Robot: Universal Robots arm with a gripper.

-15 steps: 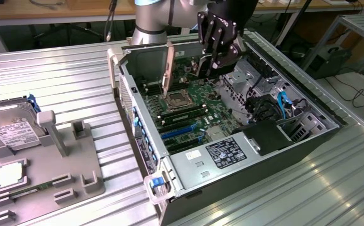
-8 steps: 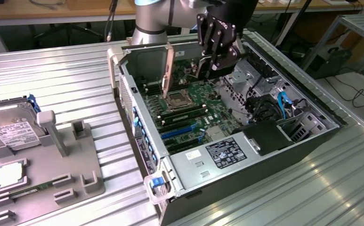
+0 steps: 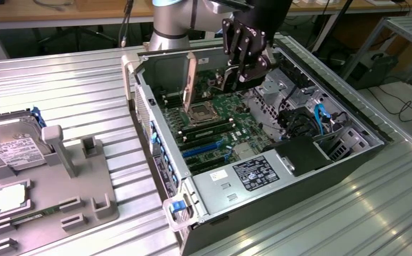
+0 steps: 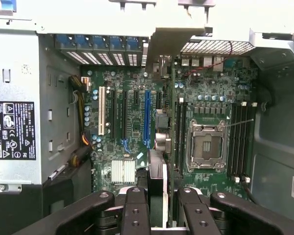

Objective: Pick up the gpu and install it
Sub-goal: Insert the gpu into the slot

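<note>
The gripper held the gpu edge-on between its fingers above the motherboard; misalignment risked jamming its connector.

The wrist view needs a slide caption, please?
Pincer holding the gpu edge-on above the motherboard.

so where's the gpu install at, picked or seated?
Picked: the gripper is shut on the gpu, holding it edge-down inside the open pc case, bracket toward the rear wall. In hand: it hangs above the motherboard near the CPU socket. Left: the gpu is not yet seated; the blue slot is bare.
</note>
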